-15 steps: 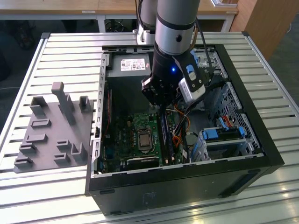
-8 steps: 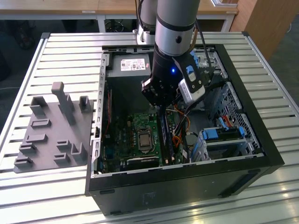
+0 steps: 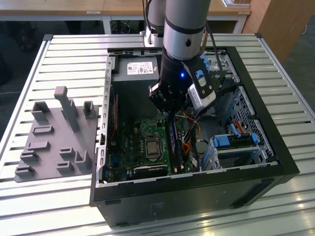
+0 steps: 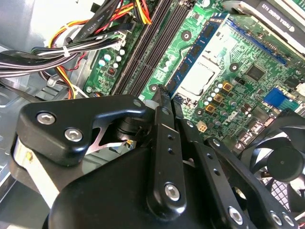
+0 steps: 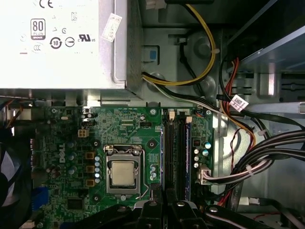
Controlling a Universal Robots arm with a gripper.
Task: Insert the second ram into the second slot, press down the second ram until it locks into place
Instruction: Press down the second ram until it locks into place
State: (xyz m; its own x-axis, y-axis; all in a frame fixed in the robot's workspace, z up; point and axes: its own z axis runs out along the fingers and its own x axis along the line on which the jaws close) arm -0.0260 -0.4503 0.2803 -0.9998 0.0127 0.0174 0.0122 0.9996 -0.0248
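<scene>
The gripper (image 3: pixel 170 114) hangs inside an open black computer case (image 3: pixel 275 147), its fingers drawn together just above the row of memory slots (image 5: pixel 170 152). Whether they pinch anything cannot be told. In the second wrist view the black fingers (image 4: pixel 164 143) narrow to a tip just above the near end of the slots. The arm (image 3: pixel 183 34) comes straight down from above, grey and silver, with a blue light on its black wrist and a white camera block on the side towards the exterior view's right.

The second ram (image 5: pixel 187 157), a thin blue stick with black chips, stands on edge in a slot on the green motherboard (image 5: pixel 66 143), parallel to and beside the other dark slots. In the second wrist view, a blue stick (image 4: pixel 198 45) runs between the slots and the processor.

The case also holds a bare silver processor (image 5: pixel 122 172) in its socket, a grey power supply (image 3: pixel 135 69), bundled cables (image 5: pixel 267 148) and blue drive bays (image 3: pixel 236 142). The case lies on a slatted metal table (image 3: pixel 59 54), beside a grey holder tray (image 3: pixel 54 137).
</scene>
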